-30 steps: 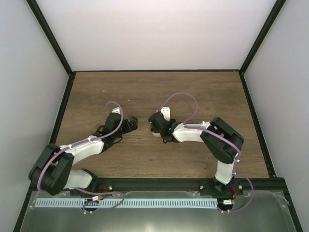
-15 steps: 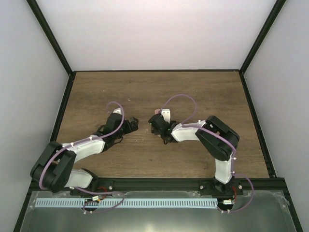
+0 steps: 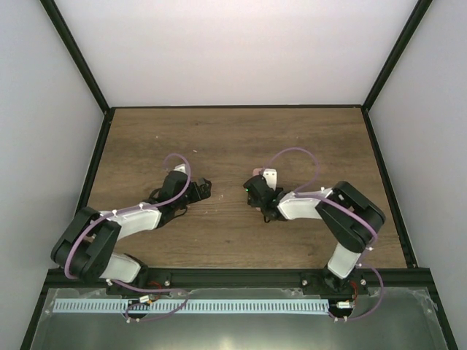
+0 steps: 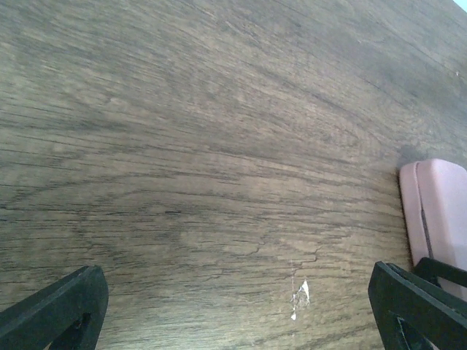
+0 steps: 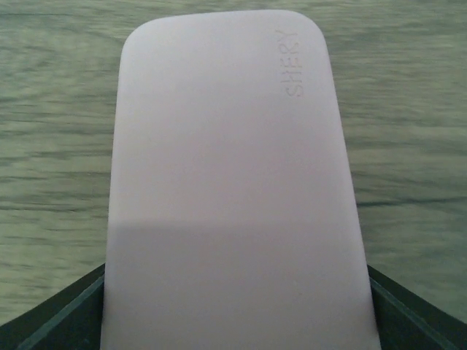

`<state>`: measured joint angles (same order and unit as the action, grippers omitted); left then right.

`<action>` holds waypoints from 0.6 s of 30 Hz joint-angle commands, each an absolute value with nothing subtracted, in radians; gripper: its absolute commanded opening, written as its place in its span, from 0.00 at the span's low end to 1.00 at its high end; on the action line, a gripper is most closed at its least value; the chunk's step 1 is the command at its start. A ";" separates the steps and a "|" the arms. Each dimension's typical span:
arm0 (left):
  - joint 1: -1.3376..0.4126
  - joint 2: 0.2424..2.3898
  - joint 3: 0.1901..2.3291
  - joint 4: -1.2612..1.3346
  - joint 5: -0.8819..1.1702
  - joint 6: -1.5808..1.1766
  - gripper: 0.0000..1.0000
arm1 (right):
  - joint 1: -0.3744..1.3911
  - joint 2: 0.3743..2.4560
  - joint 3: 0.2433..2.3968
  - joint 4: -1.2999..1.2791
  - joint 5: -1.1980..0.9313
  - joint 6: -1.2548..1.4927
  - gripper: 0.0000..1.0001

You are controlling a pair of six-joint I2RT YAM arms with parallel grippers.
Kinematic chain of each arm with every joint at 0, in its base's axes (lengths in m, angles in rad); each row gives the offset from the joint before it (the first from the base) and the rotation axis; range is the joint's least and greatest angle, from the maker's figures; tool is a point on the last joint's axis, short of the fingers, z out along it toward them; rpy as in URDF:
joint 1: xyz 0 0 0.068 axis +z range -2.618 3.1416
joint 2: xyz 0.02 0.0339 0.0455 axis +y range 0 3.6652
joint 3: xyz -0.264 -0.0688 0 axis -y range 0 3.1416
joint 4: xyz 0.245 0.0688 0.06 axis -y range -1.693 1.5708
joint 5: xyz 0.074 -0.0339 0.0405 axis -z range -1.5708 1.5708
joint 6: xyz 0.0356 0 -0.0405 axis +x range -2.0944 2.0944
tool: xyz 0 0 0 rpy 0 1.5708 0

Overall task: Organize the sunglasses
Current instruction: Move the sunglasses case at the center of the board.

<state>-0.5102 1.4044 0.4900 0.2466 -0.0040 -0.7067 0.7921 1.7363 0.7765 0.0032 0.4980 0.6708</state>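
Can't spot the sunglasses in any view. Maybe tucked inside the closed pink case (image 5: 226, 146), no way of telling. Got the right gripper (image 5: 237, 313) hugging both long sides of that case, seemingly clamped on, around the middle of the table (image 3: 219, 131), well off every edge. Got the left gripper (image 4: 233, 313) spread wide over bare wood just beside it, holding nothing. Guessing light, thin, easy to bend and scratch, so better to pinch gently at the bridge or near a hinge, never the lenses. Plenty of open room toward the far edge and both far corners.
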 commanded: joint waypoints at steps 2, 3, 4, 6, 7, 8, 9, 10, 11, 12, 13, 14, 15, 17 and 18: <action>-0.506 1.428 0.512 0.291 0.030 -0.703 1.00 | 0.736 1.632 0.692 0.000 0.519 0.670 0.71; -0.506 1.428 0.511 0.293 0.032 -0.703 1.00 | 0.729 1.616 0.681 0.001 0.518 0.666 0.71; -0.506 1.428 0.511 0.293 0.034 -0.703 1.00 | 0.724 1.606 0.672 0.005 0.517 0.662 0.70; -0.506 1.422 0.507 0.293 0.032 -0.703 1.00 | 0.723 1.595 0.660 0.016 0.512 0.655 0.70; -0.506 1.419 0.505 0.293 0.030 -0.703 1.00 | 0.723 1.593 0.654 0.024 0.503 0.649 0.71; -0.506 1.414 0.502 0.295 0.030 -0.703 1.00 | 0.723 1.592 0.651 0.036 0.494 0.642 0.74; -0.506 1.409 0.498 0.298 0.031 -0.705 1.00 | 0.723 1.587 0.647 0.050 0.480 0.637 0.78; -0.506 1.400 0.494 0.303 0.033 -0.707 1.00 | 0.723 1.583 0.644 0.061 0.467 0.631 0.82; -0.506 1.393 0.489 0.309 0.035 -0.707 1.00 | 0.722 1.574 0.640 0.069 0.458 0.628 0.85; -0.506 1.383 0.485 0.310 0.035 -0.707 1.00 | 0.723 1.564 0.634 0.074 0.455 0.629 0.87; -0.506 1.372 0.481 0.311 0.035 -0.706 1.00 | 0.723 1.552 0.630 0.074 0.457 0.631 0.88; -0.506 1.364 0.479 0.310 0.032 -0.704 1.00 | 0.723 1.535 0.623 0.075 0.461 0.634 0.89; -0.506 1.354 0.474 0.309 0.030 -0.703 1.00 | 0.723 1.517 0.614 0.079 0.464 0.633 0.89; -0.506 1.335 0.463 0.317 0.029 -0.703 1.00 | 0.723 1.477 0.599 0.083 0.471 0.629 0.90; -0.506 1.325 0.457 0.324 0.034 -0.703 1.00 | 0.723 1.457 0.593 0.085 0.475 0.626 0.90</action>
